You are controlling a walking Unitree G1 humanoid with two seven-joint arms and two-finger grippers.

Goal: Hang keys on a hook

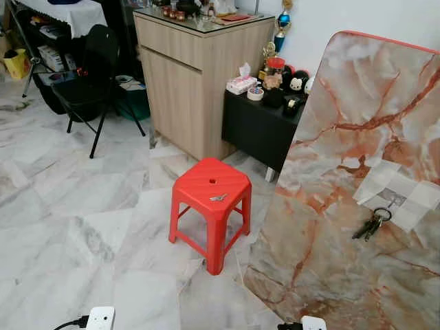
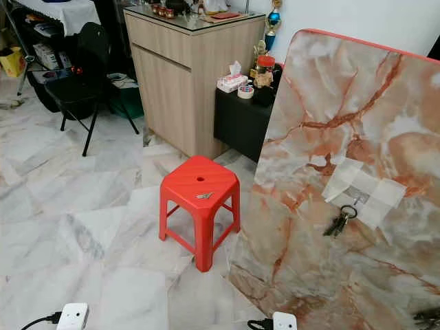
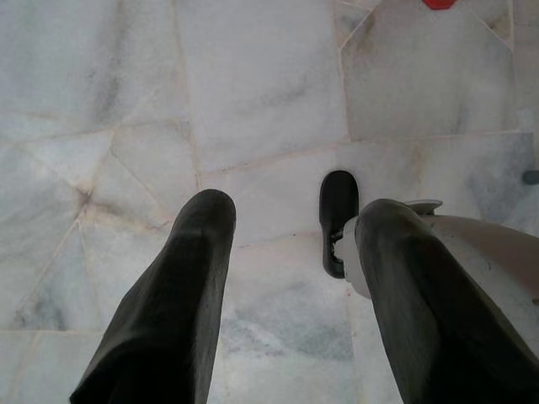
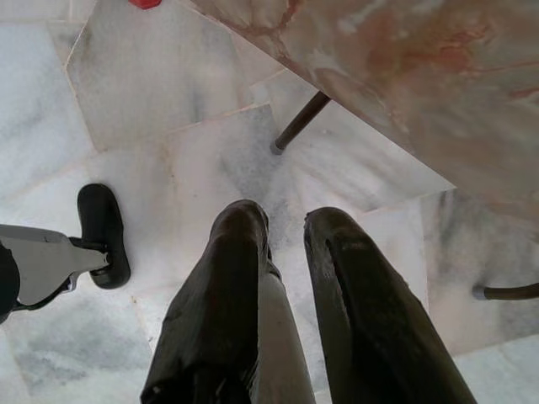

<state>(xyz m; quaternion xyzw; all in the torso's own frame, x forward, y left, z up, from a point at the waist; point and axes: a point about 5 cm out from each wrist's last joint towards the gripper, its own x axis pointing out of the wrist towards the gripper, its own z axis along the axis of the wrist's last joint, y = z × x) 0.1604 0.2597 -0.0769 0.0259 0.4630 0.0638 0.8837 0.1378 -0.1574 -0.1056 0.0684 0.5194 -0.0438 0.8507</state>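
- Keys (image 1: 218, 198): small silvery set lying flat on the seat of the red stool (image 1: 199, 185), near its front edge and just in front of the seat's centre hole; long axis runs roughly across the seat, left to right.
- Hook (image 1: 394, 201): fixed on a pale taped patch of the marble-patterned board (image 1: 344, 137) leaning at the robot's right; a darker bunch of keys (image 1: 372, 224) already hangs from it.
- Left gripper (image 3: 286, 278): hangs low, pointing at the marble floor (image 1: 69, 206), fingers well apart and empty.
- Right gripper (image 4: 286, 252): also aimed at the floor, beside the board's lower edge; fingers with only a narrow gap between them, holding nothing.
- Governing relation: the keys lie ahead of both grippers, roughly midway between the arms; the hook lies to the right of the stool, so the right arm is judged the better placed for pick-up and hanging.
- Handling note: thin and flat on smooth plastic, the keys probably call for a steep, fingertip pinch across the short axis.
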